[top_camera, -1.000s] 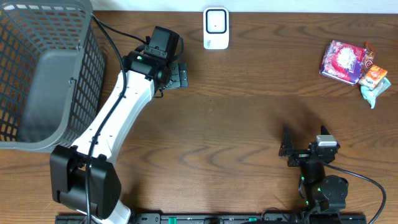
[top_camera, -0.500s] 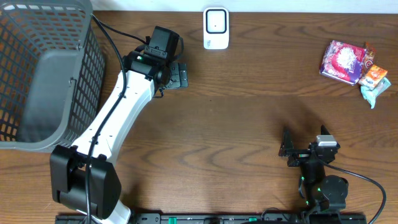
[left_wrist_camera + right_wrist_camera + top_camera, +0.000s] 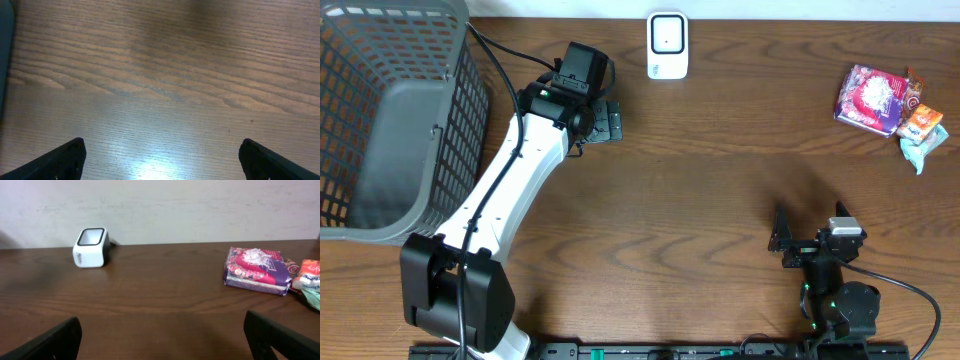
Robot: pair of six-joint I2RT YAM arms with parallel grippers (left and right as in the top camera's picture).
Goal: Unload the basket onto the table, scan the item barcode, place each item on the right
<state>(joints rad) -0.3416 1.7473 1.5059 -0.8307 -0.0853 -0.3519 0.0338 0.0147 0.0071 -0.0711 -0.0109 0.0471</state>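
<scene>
item: purple pack [image 3: 873, 98], far right of the worktop [image 3: 720, 200], lying flat; best guess at the scan target
neighbours: orange packet [image 3: 920, 122] and teal wrapper [image 3: 923, 145] just beside its right side
handling: looks film-wrapped, so probably light, soft, a bit slippery and crushable; barcode not visible
take hold: across the narrow width at mid-length with light squeeze, coming in from the left side, clear of the packets
left jaws: wide, empty, over bare wood near the scanner [image 3: 667, 45]
right jaws: wide, empty, raised over the front half, facing the pack
edges: pack near the worktop's right edge; scanner at the back edge
open room: bare wood from the right jaws to the pack and from the pack to the scanner; basket [image 3: 380, 120] far left, out of the way
</scene>
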